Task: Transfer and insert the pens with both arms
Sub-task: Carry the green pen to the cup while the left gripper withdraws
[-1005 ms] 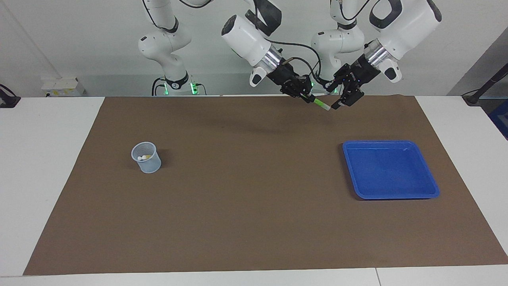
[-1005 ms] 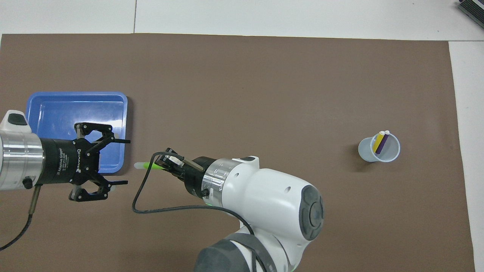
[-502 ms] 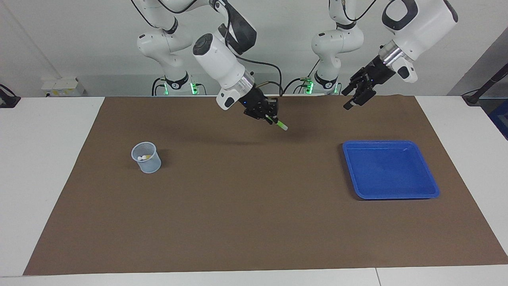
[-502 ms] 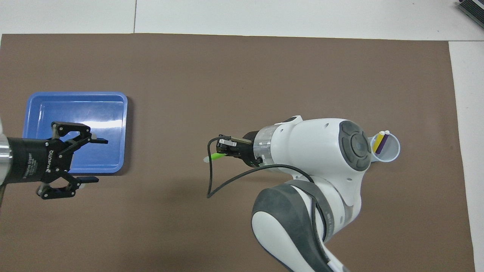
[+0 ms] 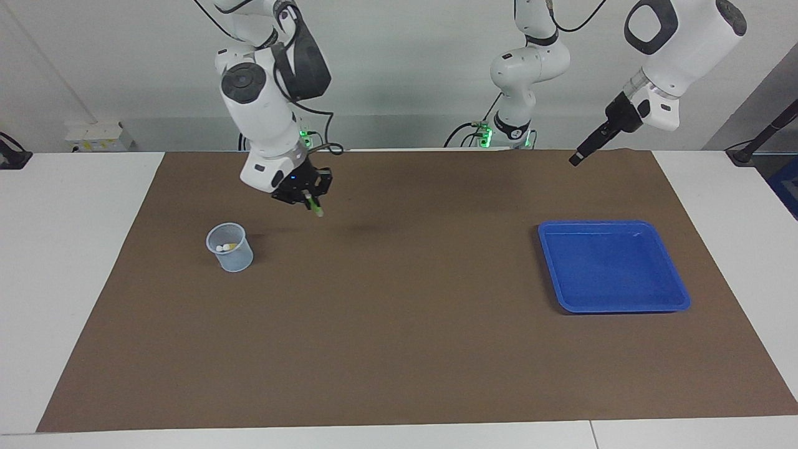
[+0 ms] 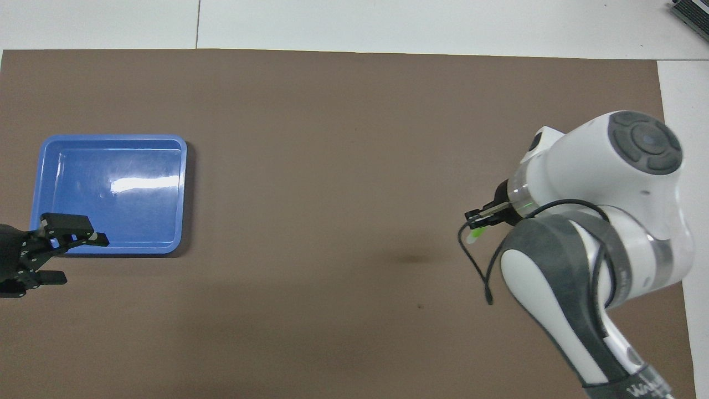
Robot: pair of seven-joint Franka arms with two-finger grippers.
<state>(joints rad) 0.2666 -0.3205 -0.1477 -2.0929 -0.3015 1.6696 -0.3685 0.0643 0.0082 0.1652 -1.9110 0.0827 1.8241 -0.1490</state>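
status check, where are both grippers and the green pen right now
Right gripper shut on slim green marker pen, in the air beside translucent plastic cup. Left gripper open, waiting above brown mat. Nothing in the way.

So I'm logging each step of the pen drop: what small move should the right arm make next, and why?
Probably carry the green pen sideways until it hangs over the cup, then lower it. The right gripper holds the pen above the brown mat, short of the cup, which already holds two pens. The left gripper waits open by the blue tray.
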